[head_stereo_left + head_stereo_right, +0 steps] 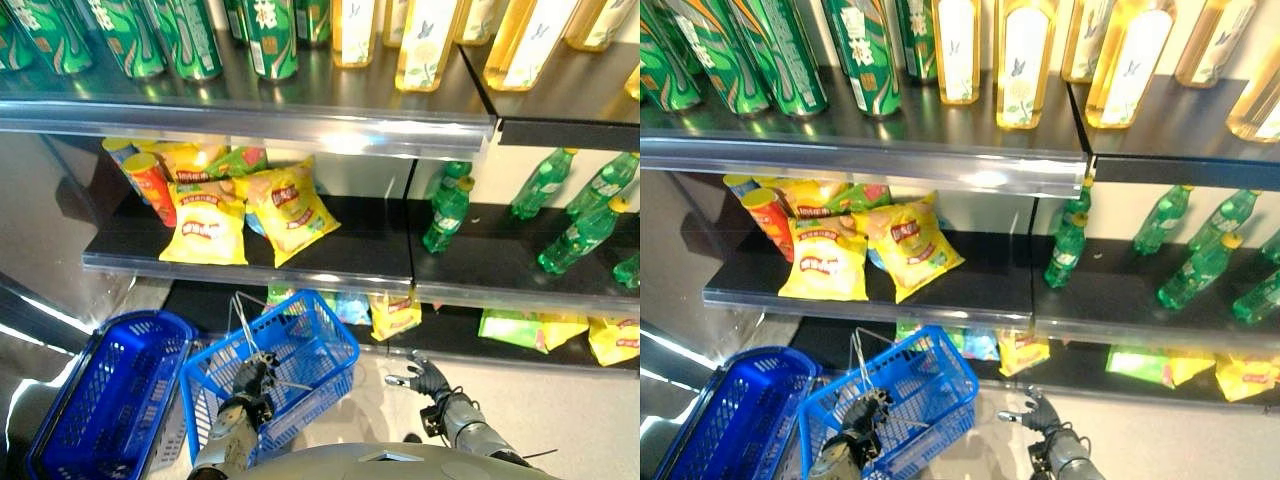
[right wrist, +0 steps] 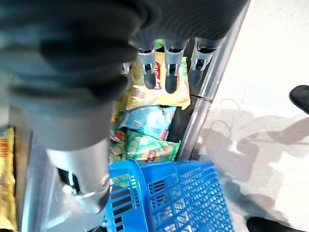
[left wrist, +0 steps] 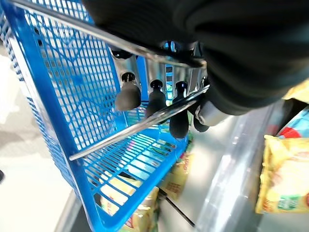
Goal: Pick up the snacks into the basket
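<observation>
My left hand (image 1: 250,385) is shut on the wire handle (image 3: 145,121) of a blue mesh basket (image 1: 300,350), held in front of the bottom shelf. Its fingers (image 3: 157,99) curl round the wire. Low on the right, my right hand (image 1: 425,380) is open and holds nothing. Its fingers (image 2: 166,67) point towards a yellow snack bag (image 2: 159,96) on the bottom shelf, also seen past the basket (image 1: 395,312). Light-blue (image 2: 149,121) and green (image 2: 149,150) bags lie beside it. More yellow chip bags (image 1: 205,225) and a red tube (image 1: 150,185) sit on the middle shelf.
A second blue basket (image 1: 110,400) stands on the floor at the left. Green bottles (image 1: 450,210) fill the right of the middle shelf; green cans (image 1: 190,35) and yellow bottles (image 1: 430,40) line the top shelf. Green and yellow bags (image 1: 520,328) lie on the bottom shelf at right.
</observation>
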Available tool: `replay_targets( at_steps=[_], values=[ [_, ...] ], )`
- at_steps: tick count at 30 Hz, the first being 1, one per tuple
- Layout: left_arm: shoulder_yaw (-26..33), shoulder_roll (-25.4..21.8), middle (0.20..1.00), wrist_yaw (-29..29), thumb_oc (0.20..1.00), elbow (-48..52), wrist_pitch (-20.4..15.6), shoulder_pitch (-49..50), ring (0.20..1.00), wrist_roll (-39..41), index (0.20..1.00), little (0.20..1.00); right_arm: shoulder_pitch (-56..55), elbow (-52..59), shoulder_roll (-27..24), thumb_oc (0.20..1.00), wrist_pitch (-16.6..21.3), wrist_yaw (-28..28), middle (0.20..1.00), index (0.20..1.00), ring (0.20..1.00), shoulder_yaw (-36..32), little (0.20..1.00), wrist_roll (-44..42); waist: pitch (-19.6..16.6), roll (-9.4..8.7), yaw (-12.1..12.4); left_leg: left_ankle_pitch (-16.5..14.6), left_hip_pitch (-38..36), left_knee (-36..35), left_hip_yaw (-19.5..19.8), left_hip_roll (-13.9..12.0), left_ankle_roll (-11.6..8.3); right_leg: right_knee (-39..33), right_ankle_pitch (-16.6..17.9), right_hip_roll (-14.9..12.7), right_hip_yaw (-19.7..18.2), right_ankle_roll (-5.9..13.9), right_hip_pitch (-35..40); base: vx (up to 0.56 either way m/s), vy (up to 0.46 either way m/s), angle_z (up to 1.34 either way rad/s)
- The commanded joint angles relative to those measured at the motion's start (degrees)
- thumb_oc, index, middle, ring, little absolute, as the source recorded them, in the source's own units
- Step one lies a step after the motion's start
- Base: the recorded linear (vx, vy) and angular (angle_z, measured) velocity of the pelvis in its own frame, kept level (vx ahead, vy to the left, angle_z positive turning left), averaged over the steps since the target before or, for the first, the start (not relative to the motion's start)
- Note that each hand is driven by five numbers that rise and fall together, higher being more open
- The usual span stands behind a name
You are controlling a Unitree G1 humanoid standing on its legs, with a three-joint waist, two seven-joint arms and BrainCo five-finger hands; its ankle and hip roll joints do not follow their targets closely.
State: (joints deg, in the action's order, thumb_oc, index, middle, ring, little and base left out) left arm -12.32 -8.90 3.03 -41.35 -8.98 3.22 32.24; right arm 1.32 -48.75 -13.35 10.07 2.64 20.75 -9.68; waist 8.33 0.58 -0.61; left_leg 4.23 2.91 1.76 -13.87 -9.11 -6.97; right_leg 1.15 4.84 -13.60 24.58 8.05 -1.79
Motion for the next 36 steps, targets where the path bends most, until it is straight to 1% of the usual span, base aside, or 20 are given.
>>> replay_targets(
  at_steps=[1, 3, 4, 5, 6, 7, 11, 12, 14, 17, 18, 19, 20, 21, 22, 27, 30, 32, 35, 36],
  values=[
    [1.6, -3.2, 0.2, 0.1, 0.2, 10.7, -6.4, -4.1, 0.2, 0.4, 0.2, 0.2, 3.4, 7.8, -1.6, 1.0, 3.7, -0.7, 1.0, 1.0, 1.0, 0.7, 1.0, 0.9, 4.4, -2.66, 0.3, -6.7, 8.2, 15.3, 0.1, -1.2, 2.25, 15.1, -6.9, -2.6, -0.2, 0.13, -3.9, -0.16, -0.013, 0.35],
    [2.3, -3.8, 0.2, 0.2, 0.2, 12.2, -6.8, -4.0, 0.2, 0.8, 0.2, 0.2, 3.5, 11.5, -3.5, 1.0, 4.0, -0.8, 1.0, 1.0, 1.0, 1.4, 1.0, 3.5, 5.6, -2.38, 0.0, -8.3, 11.4, 19.2, 0.0, -2.4, 2.3, 19.7, -8.5, -3.3, -0.1, 0.2, -7.3, -0.11, 0.002, 0.27],
    [2.3, -3.7, 0.2, 0.2, 0.2, 12.2, -6.7, -4.0, 0.2, 0.8, 0.2, 0.2, 3.4, 11.6, -3.6, 1.0, 3.9, -0.8, 1.0, 1.0, 1.0, 1.4, 1.0, 3.5, 5.4, -2.3, 0.1, -8.7, 11.8, 19.9, 0.0, -2.5, 2.28, 20.3, -8.8, -3.4, -0.2, 0.2, -7.8, -0.08, 0.006, 0.14],
    [2.9, -4.1, 0.2, 0.0, 0.2, 13.5, -7.0, -3.8, 0.2, 0.8, 0.2, 0.2, 3.4, 14.3, -4.8, 1.0, 4.4, -0.9, 1.0, 1.0, 1.0, 1.3, 1.0, 5.1, 6.3, -2.1, -0.1, -11.0, 14.2, 23.9, 0.3, -3.5, 1.93, 24.7, -10.9, -3.9, -0.9, 0.57, -10.6, -0.06, 0.006, 0.12],
    [3.1, -4.2, 0.2, 0.2, 0.2, 13.8, -7.2, -4.0, 0.2, 1.0, 0.2, 0.2, 3.5, 15.2, -5.3, 1.0, 4.5, -0.9, 1.0, 1.0, 1.0, 1.2, 1.0, 5.4, 6.7, -2.04, -0.2, -11.7, 15.4, 25.4, 0.1, -4.3, 1.9, 26.7, -11.6, -4.1, -0.9, 0.58, -12.3, -0.19, 0.029, 0.06],
    [3.2, -4.3, 0.2, 0.7, 0.2, 14.6, -7.4, -4.2, 0.2, 1.2, 0.2, 0.2, 3.9, 16.7, -6.3, 1.0, 4.7, -0.8, 1.0, 1.0, 1.0, 1.1, 1.0, 6.4, 6.7, -1.89, -0.3, -12.2, 19.5, 29.3, 0.0, -5.0, 2.67, 30.1, -12.1, -4.8, -1.2, -0.34, -16.4, -0.15, 0.029, -0.01],
    [3.2, -4.3, 0.2, 1.0, 0.2, 14.4, -7.4, -4.8, 0.2, 1.5, 0.2, 0.2, 4.3, 17.5, -6.7, 1.0, 4.8, -1.0, 1.0, 1.0, 1.0, 1.5, 1.0, 7.0, 6.9, -1.82, -0.4, -13.0, 21.7, 31.8, -0.1, -6.0, 2.6, 32.8, -13.3, -5.2, -1.5, -0.66, -19.0, -0.07, 0.012, -0.07],
    [3.1, -4.4, 0.2, 1.5, 0.2, 14.8, -7.5, -5.1, 0.2, 1.4, 0.2, 0.2, 4.8, 18.7, -7.5, 1.0, 4.9, -0.7, 1.0, 1.0, 1.0, 2.0, 1.0, 8.2, 7.1, -1.73, -0.3, -14.0, 23.6, 34.0, -0.1, -6.5, 2.78, 35.0, -14.1, -5.4, -1.9, -0.96, -21.1, -0.05, 0.013, 0.01],
    [3.1, -4.4, 0.2, 2.1, 0.2, 14.8, -7.5, -5.5, 0.2, 1.5, 0.2, 0.2, 5.4, 19.4, -7.9, 1.0, 5.2, -0.6, 1.0, 1.0, 1.0, 2.2, 1.0, 8.1, 7.4, -1.71, -0.4, -14.5, 24.8, 35.7, 0.0, -6.9, 2.81, 36.6, -14.8, -5.4, -2.1, -1.18, -22.4, -0.04, 0.006, -0.12],
    [3.4, -4.6, 0.2, 2.2, 0.2, 14.9, -7.5, -5.2, 0.2, 1.4, 0.2, 0.2, 5.3, 26.1, -9.8, 1.0, 6.1, -1.3, 1.0, 1.0, 1.0, 2.6, 1.0, 8.8, 7.5, -1.72, -0.4, -15.0, 25.8, 36.8, 0.1, -7.4, 2.77, 37.9, -15.7, -5.6, -2.1, -1.29, -23.6, -0.01, -0.007, -0.07],
    [3.4, -4.5, 0.2, 2.2, 0.2, 14.9, -7.5, -5.2, 0.2, 1.4, 0.2, 0.2, 5.3, 26.2, -9.8, 1.0, 6.1, -1.3, 1.0, 1.0, 1.0, 2.6, 1.0, 8.8, 7.4, -1.69, -0.4, -15.0, 25.9, 36.9, 0.1, -7.5, 2.77, 37.9, -15.7, -5.6, -2.1, -1.29, -23.7, 0.04, -0.026, -0.05],
    [3.6, -4.8, 0.2, 2.2, 0.2, 14.4, -8.0, -5.0, 0.2, 1.1, 0.2, 0.2, 5.7, 33.3, -12.4, 1.0, 8.0, -1.1, 1.0, 1.0, 1.0, 2.2, 1.0, 9.8, 7.2, -1.72, -0.4, -15.2, 25.6, 36.7, 0.3, -7.3, 2.81, 37.8, -15.9, -5.9, -1.5, -1.11, -23.2, 0.04, -0.02, -0.03],
    [3.6, -4.8, 0.2, 2.2, 0.2, 14.4, -8.0, -5.0, 0.2, 1.1, 0.2, 0.2, 5.7, 33.4, -12.5, 1.0, 8.0, -1.2, 1.0, 1.0, 1.0, 2.2, 1.0, 9.8, 7.2, -1.69, -0.4, -15.2, 25.6, 36.6, 0.3, -7.3, 2.81, 37.8, -15.9, -5.9, -1.5, -1.11, -23.1, 0.07, -0.036, 0.01],
    [3.7, -5.1, 0.2, 2.2, 0.2, 14.3, -8.4, -4.7, 0.2, 1.0, 0.2, 0.2, 6.2, 39.2, -14.0, 1.0, 9.3, -1.5, 1.0, 1.0, 1.0, 1.5, 1.0, 9.1, 7.0, -1.69, -0.4, -15.1, 25.3, 36.3, 0.5, -7.4, 2.7, 37.9, -16.2, -6.1, -1.1, -0.94, -22.9, 0.03, -0.017, 0.03],
    [3.7, -5.0, 0.2, 2.2, 0.2, 14.3, -8.4, -4.7, 0.2, 1.0, 0.2, 0.2, 6.2, 39.2, -14.1, 1.0, 9.3, -1.5, 1.0, 1.0, 1.0, 1.5, 1.0, 9.1, 7.0, -1.67, -0.4, -15.1, 25.3, 36.3, 0.5, -7.4, 2.7, 37.9, -16.2, -6.1, -1.1, -0.94, -22.9, 0.04, -0.021, 0.09],
    [3.3, -5.7, 0.2, 2.2, 0.2, 15.3, -8.7, -3.5, 0.2, 1.7, 0.2, 0.2, 10.7, 50.2, -15.8, 1.0, 10.7, -1.4, 1.0, 1.0, 1.0, 0.1, 1.0, 5.9, 6.7, -1.69, 0.1, -14.9, 24.7, 35.5, 0.6, -7.3, 2.53, 37.1, -16.3, -6.1, -0.5, -0.87, -21.9, 0.04, -0.007, 0.11],
    [2.9, -6.1, 0.2, 2.0, 0.2, 15.8, -8.6, -3.3, 0.2, 2.0, 0.2, 0.2, 13.4, 52.5, -16.0, 1.0, 10.8, -1.2, 1.0, 1.0, 1.0, 0.0, 1.0, 5.0, 7.0, -1.71, 0.5, -14.9, 24.6, 35.6, 0.6, -7.2, 2.57, 37.1, -16.3, -6.0, -0.2, -0.85, -21.7, 0.01, 0.001, 0.02],
    [2.2, -6.4, 0.2, 2.1, 0.2, 16.7, -8.5, -3.1, 0.2, 2.5, 0.2, 0.2, 17.6, 53.1, -14.9, 1.0, 10.6, 0.7, 1.0, 1.0, 1.0, -1.6, 1.0, 3.2, 7.3, -1.84, 1.2, -14.6, 24.8, 35.5, 0.9, -7.0, 2.65, 36.9, -16.2, -6.3, 0.4, -0.9, -21.3, 0.02, 0.0, 0.06],
    [1.9, -6.6, 0.2, 1.8, 0.2, 16.8, -8.4, -3.1, 0.2, 2.6, 0.2, 0.2, 20.3, 52.3, -14.3, 1.0, 10.3, 2.2, 1.0, 1.0, 1.0, -2.3, 1.0, 4.3, 7.4, -1.96, 1.7, -14.5, 24.8, 35.3, 1.1, -6.8, 2.72, 36.6, -16.0, -6.5, 0.7, -0.82, -21.0, 0.01, -0.004, 0.08],
    [1.8, -6.7, 0.2, 1.8, 0.2, 17.1, -8.3, -3.2, 0.2, 2.7, 0.2, 0.2, 22.5, 50.3, -14.4, 1.0, 9.5, 3.8, 1.0, 1.0, 1.0, -2.7, 1.0, 5.8, 7.5, -2.0, 2.1, -14.4, 24.8, 35.1, 1.2, -6.7, 2.79, 36.4, -15.8, -6.5, 0.8, -0.78, -20.9, 0.01, -0.001, 0.06]
  ],
)
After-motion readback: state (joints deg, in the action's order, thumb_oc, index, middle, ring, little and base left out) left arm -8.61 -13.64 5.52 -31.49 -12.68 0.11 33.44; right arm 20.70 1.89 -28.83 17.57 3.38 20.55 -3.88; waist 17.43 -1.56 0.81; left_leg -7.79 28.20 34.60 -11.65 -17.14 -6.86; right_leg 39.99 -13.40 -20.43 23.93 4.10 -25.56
